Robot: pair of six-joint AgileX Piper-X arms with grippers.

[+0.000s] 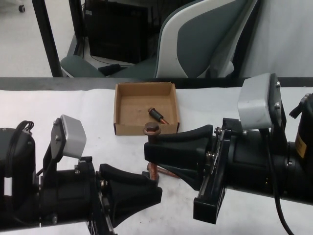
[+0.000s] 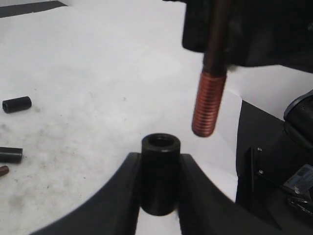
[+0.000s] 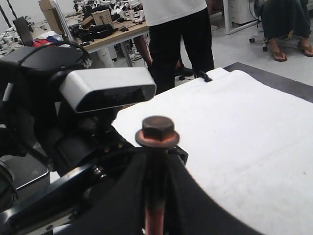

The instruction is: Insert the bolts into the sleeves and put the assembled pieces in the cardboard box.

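Note:
My right gripper is shut on a copper bolt, held upright with its hex head on top. The bolt's threaded end hangs just above and slightly to one side of a black sleeve. That sleeve stands upright with its hole facing up, and my left gripper is shut on it. In the high view the left gripper sits below the bolt's thread. The cardboard box stands behind both grippers, with one assembled piece lying in it.
Two loose black sleeves and the tip of a copper bolt lie on the white cloth off to one side. Another copper bolt lies on the cloth under the right gripper. An office chair stands beyond the bench.

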